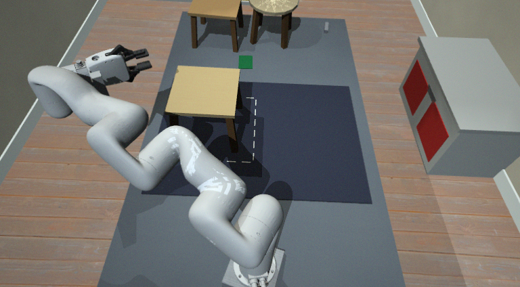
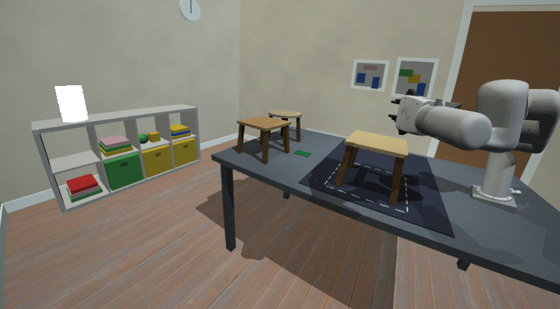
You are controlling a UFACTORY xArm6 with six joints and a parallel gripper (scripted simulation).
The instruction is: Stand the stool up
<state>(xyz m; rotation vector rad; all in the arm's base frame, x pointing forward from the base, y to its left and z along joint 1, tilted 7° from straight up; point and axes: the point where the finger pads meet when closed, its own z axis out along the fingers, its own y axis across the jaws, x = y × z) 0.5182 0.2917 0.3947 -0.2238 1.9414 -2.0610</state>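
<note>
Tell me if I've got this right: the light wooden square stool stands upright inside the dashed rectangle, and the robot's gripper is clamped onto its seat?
Not quite. The light wooden square stool does stand upright inside the dashed rectangle, but the gripper holds nothing; the top view shows it hanging apart from the seat, off to the side.

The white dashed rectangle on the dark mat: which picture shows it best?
The exterior view: the white dashed rectangle shows on nearly all sides around the feet of the light wooden square stool. From the top view, that stool and the arm hide most of it.
</note>
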